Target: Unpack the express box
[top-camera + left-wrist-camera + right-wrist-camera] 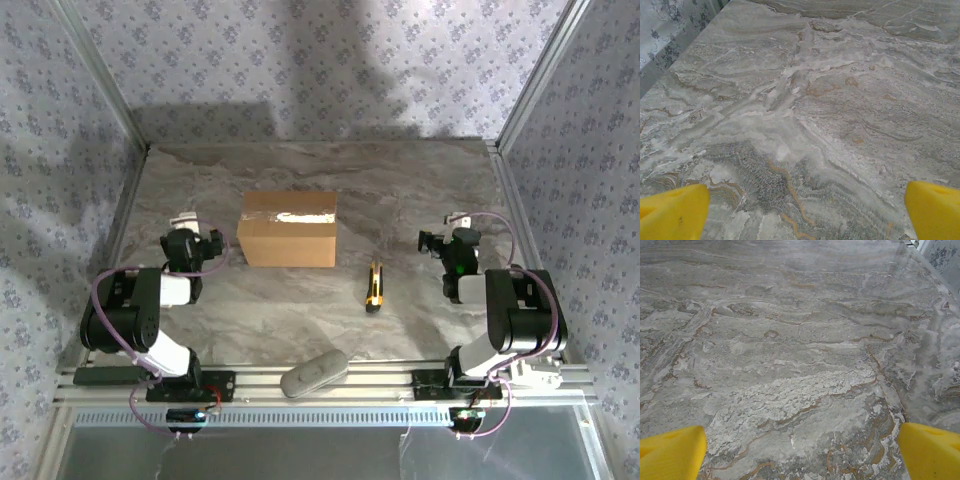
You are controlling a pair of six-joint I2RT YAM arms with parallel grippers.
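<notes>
Marble table (300, 180), taped express box (287, 229) centre-left.

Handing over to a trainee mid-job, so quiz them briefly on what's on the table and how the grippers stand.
1. True or false: the express box has its top flaps closed and taped.
2. Where does the yellow and black tool lie?
A) on top of the box
B) on the table, on the right arm's side of the box
C) leaning against the back wall
3. How do the left gripper and the right gripper stand, and what do they hold?

Key: 1 true; 2 B; 3 both open, holding nothing.
</notes>
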